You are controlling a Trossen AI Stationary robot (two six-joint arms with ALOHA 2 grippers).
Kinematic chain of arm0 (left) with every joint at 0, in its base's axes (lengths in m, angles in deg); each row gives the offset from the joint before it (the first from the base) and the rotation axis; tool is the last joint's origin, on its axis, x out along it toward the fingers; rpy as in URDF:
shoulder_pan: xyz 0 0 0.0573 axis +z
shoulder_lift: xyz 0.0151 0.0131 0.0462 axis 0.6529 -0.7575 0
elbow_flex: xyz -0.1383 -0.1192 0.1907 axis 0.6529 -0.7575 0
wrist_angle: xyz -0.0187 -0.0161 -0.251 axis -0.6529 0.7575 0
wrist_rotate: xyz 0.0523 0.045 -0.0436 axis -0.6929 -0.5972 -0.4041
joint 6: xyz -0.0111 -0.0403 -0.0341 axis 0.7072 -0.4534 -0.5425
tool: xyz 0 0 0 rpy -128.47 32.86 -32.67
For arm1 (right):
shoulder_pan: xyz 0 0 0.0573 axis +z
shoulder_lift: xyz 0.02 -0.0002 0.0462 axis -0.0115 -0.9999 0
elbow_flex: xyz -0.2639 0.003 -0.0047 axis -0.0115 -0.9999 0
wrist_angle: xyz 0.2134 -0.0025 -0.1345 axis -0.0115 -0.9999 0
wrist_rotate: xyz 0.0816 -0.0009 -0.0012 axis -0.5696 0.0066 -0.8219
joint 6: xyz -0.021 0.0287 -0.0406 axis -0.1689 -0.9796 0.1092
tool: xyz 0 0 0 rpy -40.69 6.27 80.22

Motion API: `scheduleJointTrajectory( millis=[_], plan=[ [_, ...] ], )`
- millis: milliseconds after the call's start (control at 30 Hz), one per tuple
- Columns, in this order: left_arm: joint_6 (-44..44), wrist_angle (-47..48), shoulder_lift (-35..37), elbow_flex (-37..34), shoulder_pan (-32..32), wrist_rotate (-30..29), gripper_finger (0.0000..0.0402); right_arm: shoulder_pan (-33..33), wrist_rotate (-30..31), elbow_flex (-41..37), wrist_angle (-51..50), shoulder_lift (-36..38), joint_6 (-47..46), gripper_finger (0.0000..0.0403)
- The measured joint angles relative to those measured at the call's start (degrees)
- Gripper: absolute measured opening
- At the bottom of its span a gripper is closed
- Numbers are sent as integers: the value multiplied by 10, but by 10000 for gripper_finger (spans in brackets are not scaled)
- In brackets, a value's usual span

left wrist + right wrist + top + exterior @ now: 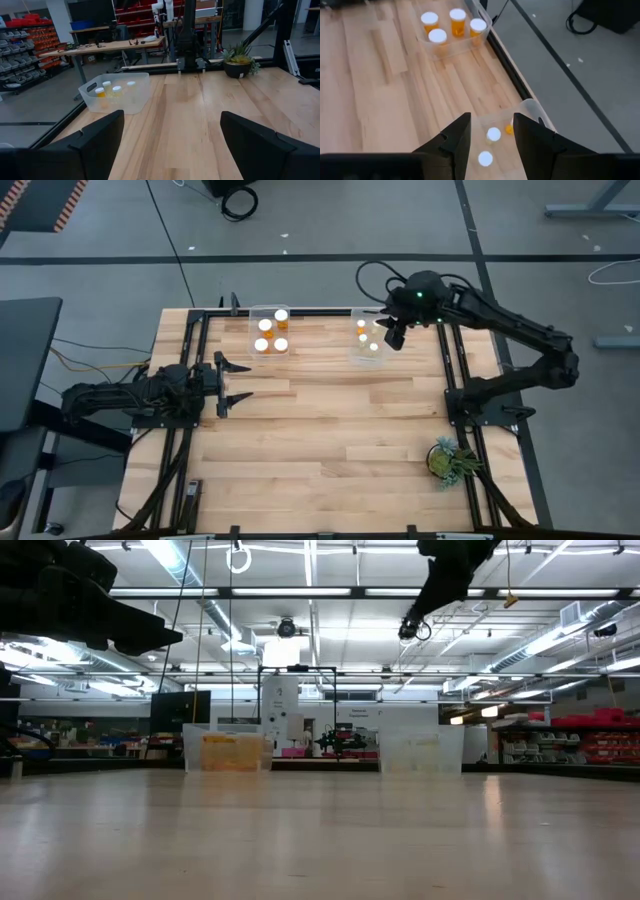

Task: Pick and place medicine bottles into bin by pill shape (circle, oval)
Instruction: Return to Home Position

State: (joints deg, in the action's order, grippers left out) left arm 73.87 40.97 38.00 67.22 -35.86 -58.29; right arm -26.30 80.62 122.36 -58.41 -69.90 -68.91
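Two clear tubs stand at the table's far edge. The left tub (270,332) holds several amber bottles with white caps (452,22). The right tub (368,338) holds several bottles (493,134). My right gripper (393,335) hovers above the right tub, open and empty, with its fingers (535,137) pointing down over the tub's far part. My left gripper (238,380) waits open and empty at the table's left side, clear of the wood. In its wrist view the open fingers (100,135) frame a tub with bottles (117,92) farther off.
A small green potted plant (450,460) stands near the table's right near corner and also shows in the left wrist view (239,60). Black frame rails (455,370) run along the table's sides. Bare wood (330,430) lies between the arms.
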Motion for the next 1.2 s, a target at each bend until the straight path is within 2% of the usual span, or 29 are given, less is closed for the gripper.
scheduleJointTrajectory(
  millis=[1200],
  plan=[
    [0,0,0,0,0,0,341,9,-82,0,-31,188,-2,155]
  ],
)
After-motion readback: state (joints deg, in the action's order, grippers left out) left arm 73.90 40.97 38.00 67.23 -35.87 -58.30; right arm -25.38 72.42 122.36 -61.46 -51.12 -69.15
